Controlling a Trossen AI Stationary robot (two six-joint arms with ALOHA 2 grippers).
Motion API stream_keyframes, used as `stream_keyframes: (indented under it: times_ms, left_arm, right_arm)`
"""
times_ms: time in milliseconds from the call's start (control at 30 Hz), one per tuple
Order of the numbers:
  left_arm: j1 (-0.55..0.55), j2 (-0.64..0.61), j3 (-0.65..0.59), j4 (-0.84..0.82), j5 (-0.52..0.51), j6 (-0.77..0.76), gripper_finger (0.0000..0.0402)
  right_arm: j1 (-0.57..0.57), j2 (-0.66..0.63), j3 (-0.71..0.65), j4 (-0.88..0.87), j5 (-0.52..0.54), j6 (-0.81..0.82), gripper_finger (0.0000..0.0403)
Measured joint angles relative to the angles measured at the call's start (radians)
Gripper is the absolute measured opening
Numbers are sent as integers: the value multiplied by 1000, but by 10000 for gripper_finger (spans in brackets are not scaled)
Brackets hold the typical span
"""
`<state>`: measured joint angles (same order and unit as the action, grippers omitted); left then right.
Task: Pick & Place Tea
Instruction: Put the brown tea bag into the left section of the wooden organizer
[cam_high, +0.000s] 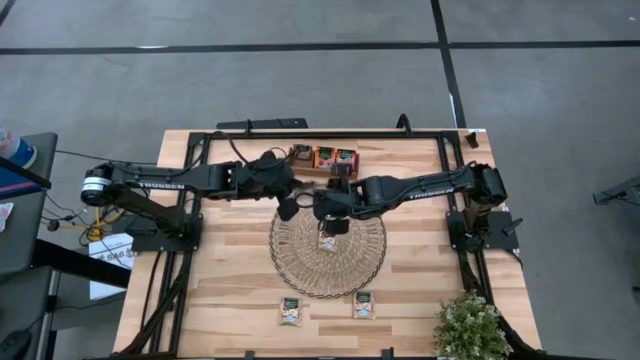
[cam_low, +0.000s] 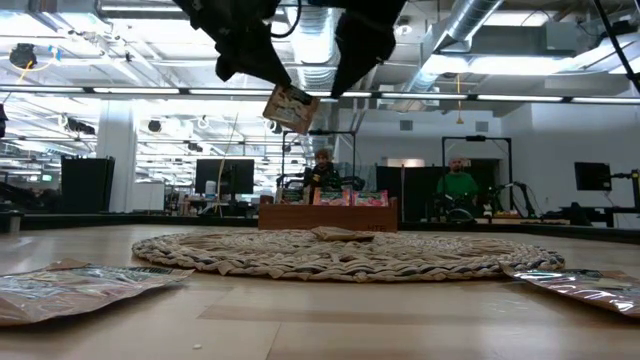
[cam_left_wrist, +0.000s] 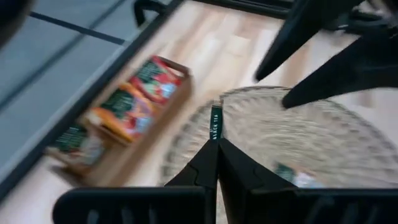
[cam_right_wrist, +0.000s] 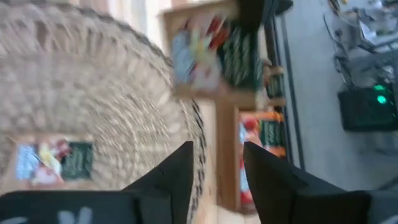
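My left gripper (cam_left_wrist: 216, 144) was pressed together on a sachet (cam_low: 291, 107), pinching it by one edge in the air above the mat (cam_high: 300, 272). The right gripper (cam_right_wrist: 217, 150) hung just beside it, fingers spread and empty. A second sachet (cam_high: 327, 243) lay on the mat below the right gripper. To place well, I judged I should move the left gripper until its sachet was over the tray, then release. My left wrist view showed the pinched sachet only edge-on, so its grip depth was unclear. The tray (cam_high: 323, 160) beyond both grippers was blurred.
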<state>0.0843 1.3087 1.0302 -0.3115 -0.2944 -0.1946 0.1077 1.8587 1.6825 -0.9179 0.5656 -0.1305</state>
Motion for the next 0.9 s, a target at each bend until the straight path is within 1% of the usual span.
stream_keyframes:
  times_ms: [67, 233, 367, 467, 633, 767, 900]
  left_arm:
    - [15, 0, 0, 2, -33, 43, 0]
    - [106, 0, 0, 38, -13, 82, 0]
    - [191, 0, 0, 97, 63, 117, 0]
    - [248, 0, 0, 144, 108, 144, 0]
    - [335, 0, -18, 184, 190, 180, 0]
    - [394, 1, -118, 328, 265, 169, 0]
    - [444, 1, -210, 470, 350, 171, 0]
  right_arm:
    - [-3, 0, 0, -46, 17, 8, 140]
    - [-15, 0, 0, -180, 17, 10, 141]
    - [-32, -2, 0, -272, 17, 35, 127]
    - [-41, -40, -4, -293, 11, 46, 117]
    - [-56, -168, -51, -254, 9, 82, 113]
    - [-67, -327, -139, -192, -11, 107, 113]
    - [-73, -475, -268, -106, -90, 139, 113]
